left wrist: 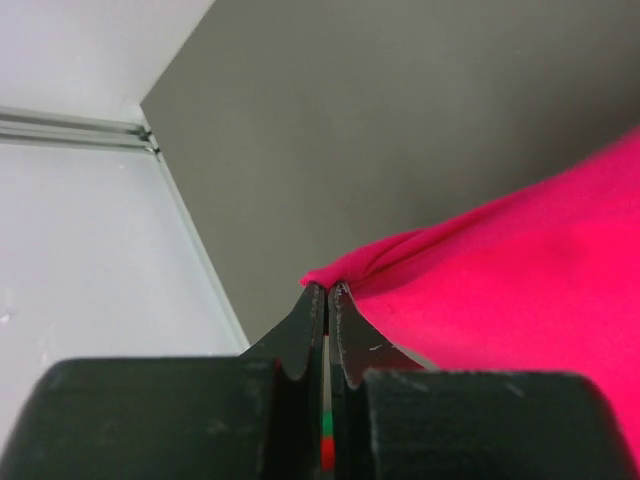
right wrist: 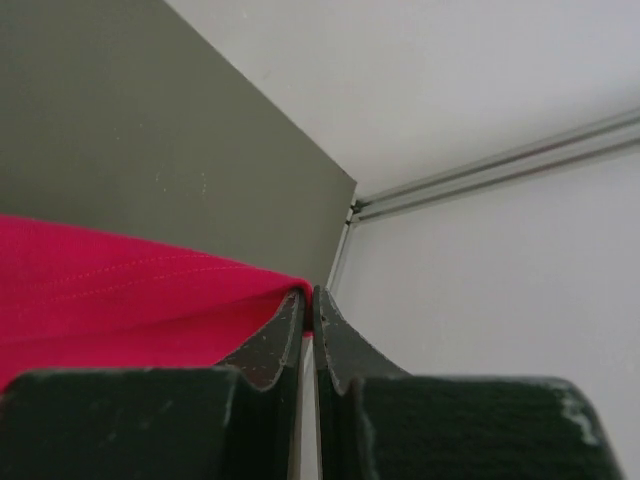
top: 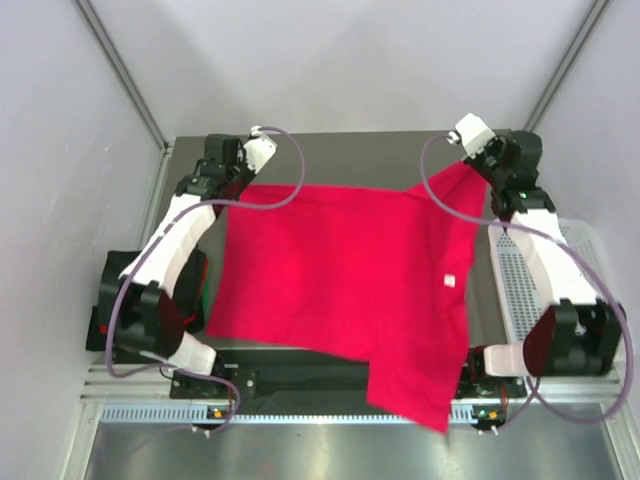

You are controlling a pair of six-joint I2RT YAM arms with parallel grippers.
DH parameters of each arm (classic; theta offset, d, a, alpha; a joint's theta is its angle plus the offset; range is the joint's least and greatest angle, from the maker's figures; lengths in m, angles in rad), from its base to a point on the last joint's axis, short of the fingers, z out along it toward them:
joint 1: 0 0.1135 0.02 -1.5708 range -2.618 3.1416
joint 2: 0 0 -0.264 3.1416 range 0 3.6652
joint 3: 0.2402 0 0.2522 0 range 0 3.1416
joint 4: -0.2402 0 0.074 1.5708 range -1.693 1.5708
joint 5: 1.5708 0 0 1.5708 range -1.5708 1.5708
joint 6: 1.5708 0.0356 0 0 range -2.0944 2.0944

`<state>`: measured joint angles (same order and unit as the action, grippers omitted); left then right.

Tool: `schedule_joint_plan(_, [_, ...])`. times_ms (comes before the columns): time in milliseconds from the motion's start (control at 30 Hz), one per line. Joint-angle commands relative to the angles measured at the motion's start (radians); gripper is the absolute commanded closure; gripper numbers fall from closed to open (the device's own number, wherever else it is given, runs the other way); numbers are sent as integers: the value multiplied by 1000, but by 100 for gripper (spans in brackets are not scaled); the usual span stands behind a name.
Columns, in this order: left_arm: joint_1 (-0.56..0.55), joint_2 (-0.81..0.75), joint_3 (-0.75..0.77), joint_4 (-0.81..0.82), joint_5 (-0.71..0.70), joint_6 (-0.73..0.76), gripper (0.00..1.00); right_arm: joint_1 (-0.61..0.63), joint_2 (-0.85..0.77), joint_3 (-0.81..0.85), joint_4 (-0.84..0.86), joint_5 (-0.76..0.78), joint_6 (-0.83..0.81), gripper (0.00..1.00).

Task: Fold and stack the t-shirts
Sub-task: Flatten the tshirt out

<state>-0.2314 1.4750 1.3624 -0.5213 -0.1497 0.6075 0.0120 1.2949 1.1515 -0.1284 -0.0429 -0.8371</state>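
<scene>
We are looking down into a robotics lab work cell. Around it, plain white wall panels (top: pixel 350 60) are closing in a dull grey flat tabletop (top: pixel 350 160), and silver aluminium frame rails (top: pixel 122 70) are running up the corners. A left white-and-black jointed robot arm (top: pixel 180 235) and a matching right robot arm (top: pixel 545 255) are standing bolted at the near edge, with pale purple cables (top: pixel 302 165) looping off them. A bright magenta-red cloth t-shirt (top: pixel 340 270) is being held up spread between them, and a white perforated plastic basket (top: pixel 512 290) is sitting at the right side.
</scene>
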Motion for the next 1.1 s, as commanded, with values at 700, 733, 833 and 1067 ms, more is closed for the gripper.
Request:
schedule_joint_plan(700, [138,613,445,219,-59,-115,100,69,814,773,32,152,179,100])
schedule_joint_plan(733, [139,616,448,221,-60,-112,100,71,829,795,27,153,179,100])
schedule_joint_plan(833, [144,627,463,222,-71,-101,100,77,882,862,39,176,184,100])
schedule_joint_plan(1067, [144,677,527,240,-47,-104,100,86,948,956,102,225,194,100])
